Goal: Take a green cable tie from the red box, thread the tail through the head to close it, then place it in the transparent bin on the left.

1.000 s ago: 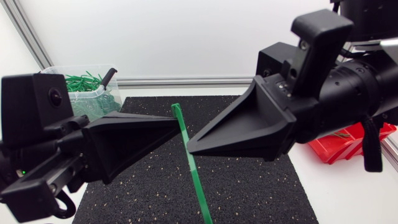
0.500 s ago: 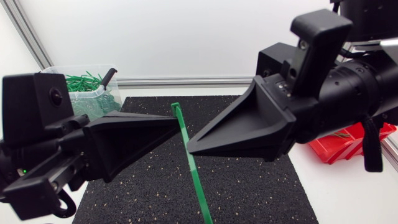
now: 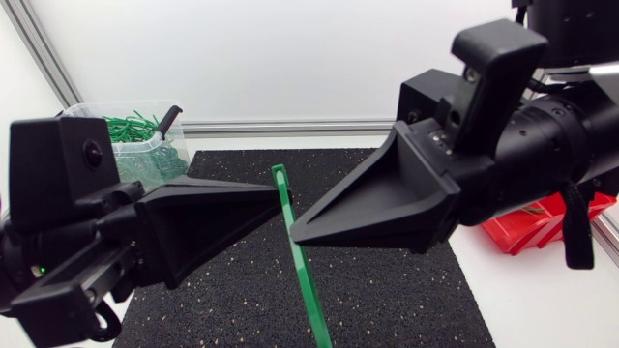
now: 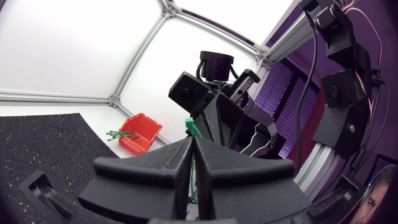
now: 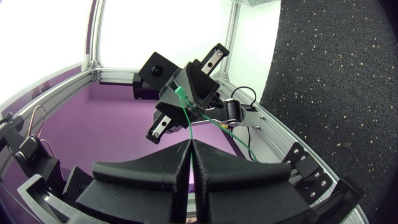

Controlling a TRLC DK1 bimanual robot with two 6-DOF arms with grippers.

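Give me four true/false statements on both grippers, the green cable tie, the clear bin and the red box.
1. The matte black, wedge-fingered left gripper and right gripper are both shut on the green plastic cable tie. True.
2. The tie lies flat on the black speckled mat. False: it is held above the mat, between the two grippers.
3. The transparent plastic bin has green ties in it. True.
4. The red plastic box stands beside the bin. False: it is across the mat, partly hidden by the right arm.

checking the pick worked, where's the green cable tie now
Head view, centre: the green cable tie is held over the black mat, where the left gripper and right gripper meet.
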